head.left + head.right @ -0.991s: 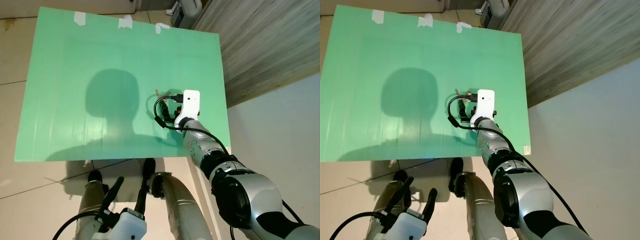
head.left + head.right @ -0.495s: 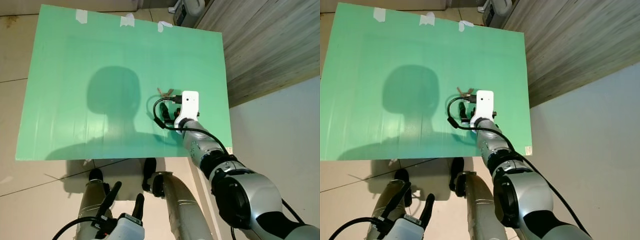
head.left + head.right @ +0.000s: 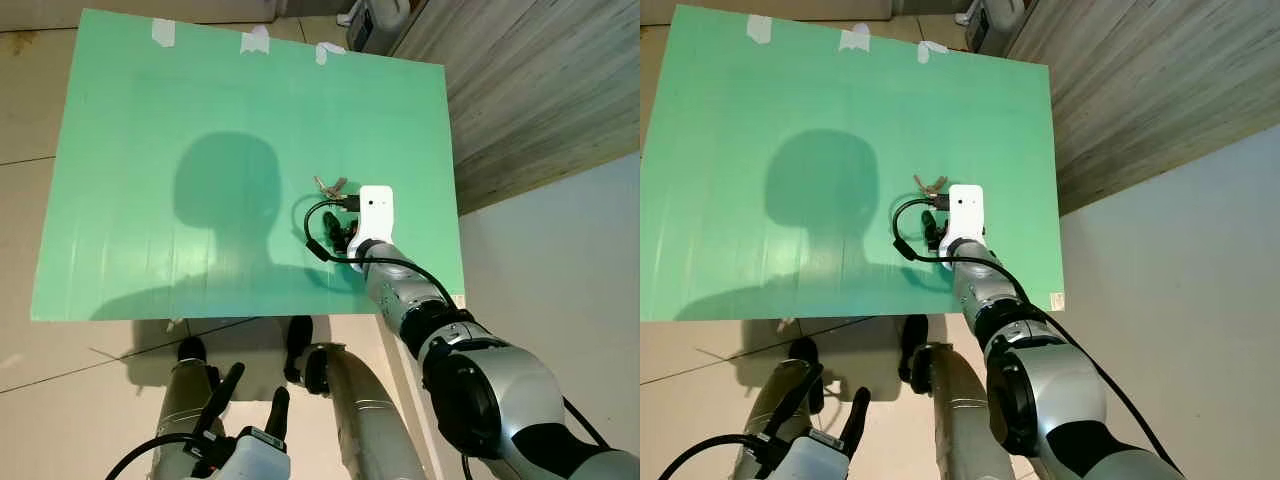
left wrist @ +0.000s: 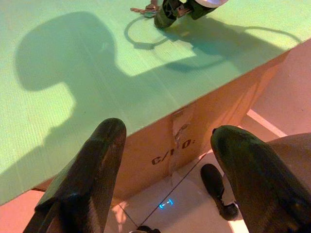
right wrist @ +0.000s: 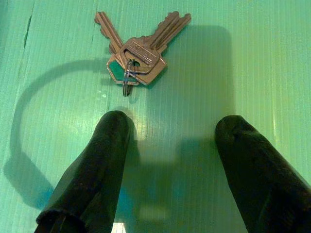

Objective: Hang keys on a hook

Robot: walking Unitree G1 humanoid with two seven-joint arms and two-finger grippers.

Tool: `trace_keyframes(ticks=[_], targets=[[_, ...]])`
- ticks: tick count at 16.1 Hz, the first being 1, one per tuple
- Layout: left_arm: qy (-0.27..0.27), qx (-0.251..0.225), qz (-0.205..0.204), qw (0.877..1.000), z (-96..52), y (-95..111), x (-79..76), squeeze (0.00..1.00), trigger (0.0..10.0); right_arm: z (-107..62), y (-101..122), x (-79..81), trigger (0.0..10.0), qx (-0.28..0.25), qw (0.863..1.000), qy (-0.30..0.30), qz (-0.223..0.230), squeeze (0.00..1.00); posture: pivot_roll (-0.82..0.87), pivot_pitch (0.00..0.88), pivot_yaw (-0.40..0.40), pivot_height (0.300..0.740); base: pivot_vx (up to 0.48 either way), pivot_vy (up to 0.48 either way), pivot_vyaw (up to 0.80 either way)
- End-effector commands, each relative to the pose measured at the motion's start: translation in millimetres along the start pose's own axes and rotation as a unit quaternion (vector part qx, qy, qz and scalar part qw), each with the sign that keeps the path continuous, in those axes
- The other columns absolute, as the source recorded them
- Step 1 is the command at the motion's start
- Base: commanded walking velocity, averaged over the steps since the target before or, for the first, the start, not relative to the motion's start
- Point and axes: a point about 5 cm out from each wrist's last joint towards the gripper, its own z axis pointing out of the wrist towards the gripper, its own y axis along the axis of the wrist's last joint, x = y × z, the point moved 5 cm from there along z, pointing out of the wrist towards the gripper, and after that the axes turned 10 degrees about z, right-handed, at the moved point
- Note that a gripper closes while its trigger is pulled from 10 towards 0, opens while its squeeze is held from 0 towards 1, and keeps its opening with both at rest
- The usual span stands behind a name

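Note:
A small bunch of keys (image 5: 138,53) on a metal ring lies flat on the green board (image 3: 180,120); in the left eye view the keys (image 3: 329,184) sit just beyond my right gripper (image 3: 338,228). That gripper is open, its two black fingers (image 5: 92,174) resting low over the board a short way back from the keys and holding nothing. My left gripper (image 4: 167,160) is held open higher than the board, just in front of its near edge, above the floor.
The green board covers a cardboard box (image 4: 194,131) and is taped at its far edge (image 3: 253,42). A wooden-plank wall (image 3: 540,90) runs along the right. A black cable (image 3: 312,222) loops beside my right wrist. My legs (image 3: 350,410) stand at the box's near side.
My right gripper has come down slightly, just short of the keys, which still lie uncovered on the board. The left arm stayed at about the same height.

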Motion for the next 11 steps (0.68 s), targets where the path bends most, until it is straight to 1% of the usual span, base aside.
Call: trace_keyframes(ticks=[1, 2, 4, 5, 8, 11], targets=[[-0.027, 0.007, -0.006, 1.000, -5.3, -0.6, -14.7, 0.00, 10.0, -6.0, -33.6, 15.7, 10.0, 0.031, 0.999, 0.022, -0.001, 0.00, 0.42, 0.621, -0.318, 0.740, 0.000, 0.000, 0.00], [-0.028, 0.006, -0.006, 1.000, -4.5, -0.6, -15.0, 0.00, 10.0, -5.6, -28.2, 15.2, 10.0, 0.016, 0.999, 0.023, -0.018, 0.00, 0.42, 0.615, -0.318, 0.740, 0.000, 0.000, 0.00], [-0.026, 0.003, -0.005, 1.000, -2.5, -0.1, -14.2, 0.00, 10.0, -4.3, -16.1, 10.5, 10.0, -0.009, 1.000, 0.016, -0.016, 0.00, 0.42, 0.609, -0.317, 0.740, 0.000, 0.000, 0.00], [-0.026, 0.002, -0.004, 1.000, -1.3, -0.7, -13.8, 0.00, 10.0, -3.5, -8.7, 4.9, 10.0, -0.020, 1.000, 0.006, -0.008, 0.00, 0.42, 0.604, -0.316, 0.740, 0.000, 0.000, 0.00], [-0.027, -0.002, -0.003, 1.000, 1.4, -1.1, -13.7, 0.00, 10.0, -2.5, 0.1, 0.8, 10.0, -0.032, 0.999, 0.002, -0.005, 0.00, 0.41, 0.594, -0.317, 0.740, 0.000, 0.000, 0.00], [-0.029, -0.008, -0.002, 1.000, 3.4, 1.1, -14.9, 0.00, 10.0, -2.1, 0.6, 2.5, 10.0, -0.031, 1.000, 0.001, -0.004, 0.00, 0.41, 0.596, -0.315, 0.740, 0.000, 0.000, 0.00]])
